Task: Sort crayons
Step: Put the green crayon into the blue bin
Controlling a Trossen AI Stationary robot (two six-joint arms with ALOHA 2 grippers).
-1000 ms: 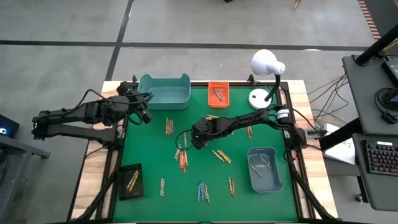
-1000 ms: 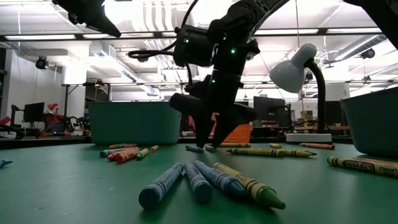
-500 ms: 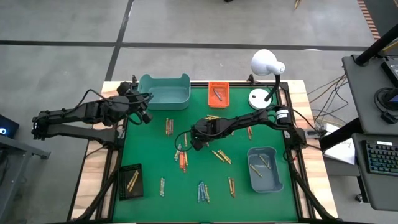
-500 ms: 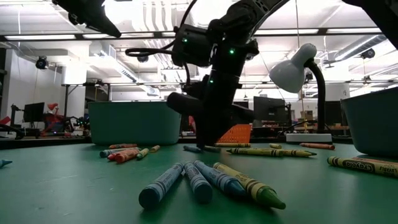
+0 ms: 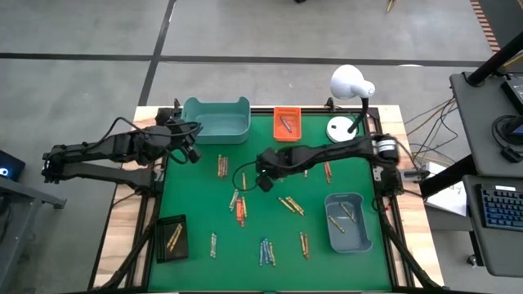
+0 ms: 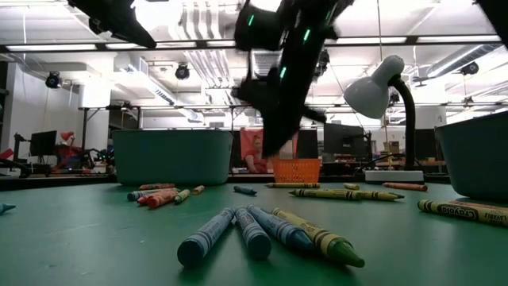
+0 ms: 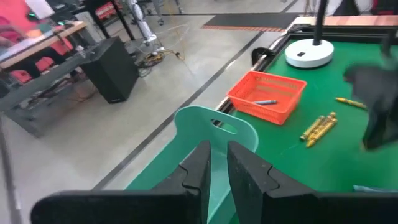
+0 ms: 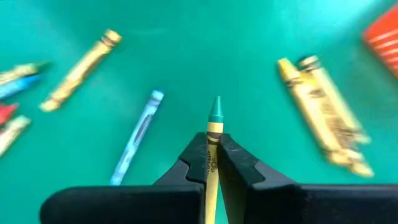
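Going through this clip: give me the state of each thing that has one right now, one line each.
Right end effector: shut on a green-tipped crayon, lifted off the mat.
Left end effector: shut, empty, hovering by the teal bin.
Orange tray: holds one crayon.
Black tray: holds yellow crayons.
Blue-grey bin: holds a few crayons.
Lamp: upright.

Left gripper [image 7: 217,165]: fingers lying nearly together over teal bin rim [image 7: 214,127] | Orange tray [image 7: 267,96]: sitting beyond the bin, holding one blue-grey crayon [image 7: 265,102] | Yellow crayons [image 7: 318,127]: lying on green mat [image 7: 311,168] near lamp base [image 7: 309,53]
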